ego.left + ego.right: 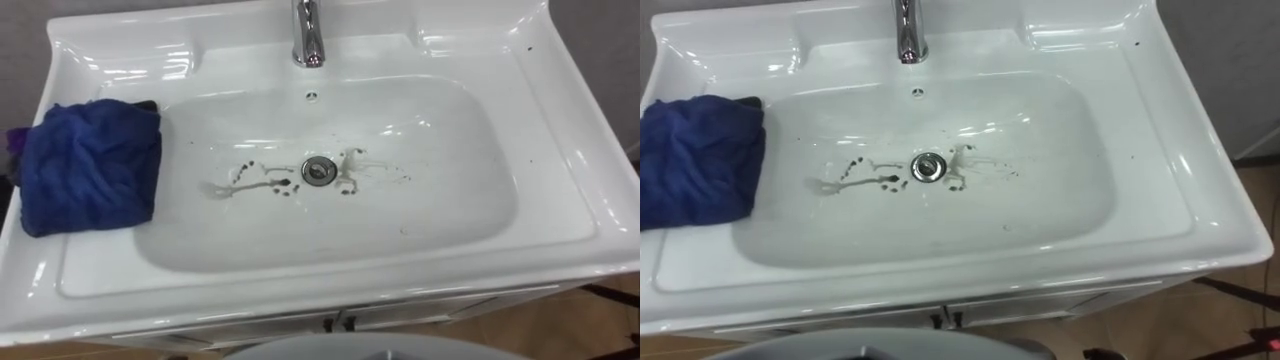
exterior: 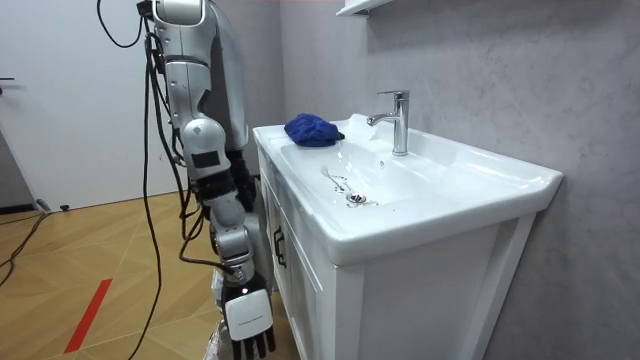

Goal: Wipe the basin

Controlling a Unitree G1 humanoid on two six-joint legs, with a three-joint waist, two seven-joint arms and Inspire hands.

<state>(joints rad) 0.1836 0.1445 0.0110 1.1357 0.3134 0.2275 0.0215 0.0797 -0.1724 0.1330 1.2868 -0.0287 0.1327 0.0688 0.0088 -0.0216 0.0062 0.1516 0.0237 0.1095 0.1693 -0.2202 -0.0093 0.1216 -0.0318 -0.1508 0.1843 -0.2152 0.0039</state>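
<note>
1. Apparently not yet begun: dirty streaks beside the drain, mid-bowl of the basin.
2. Blue cloth bunched on the basin's left rim, lying free.
3. Right hand hanging released before the cabinet, grasping nothing.
4. Left to do, by judgement: take the cloth, wipe round the drain.

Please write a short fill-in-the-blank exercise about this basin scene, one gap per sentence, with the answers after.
1. The cloth on the rim of the basin is ____ in colour.
2. Dirty marks lie around the ____ at the bottom of the basin.
3. The cloth lies on the ____ side of the faucet, as the robot sees it.
4. The robot's right hand hangs beside the cabinet, holding ____.

Answers: blue; drain; left; nothing.
</note>
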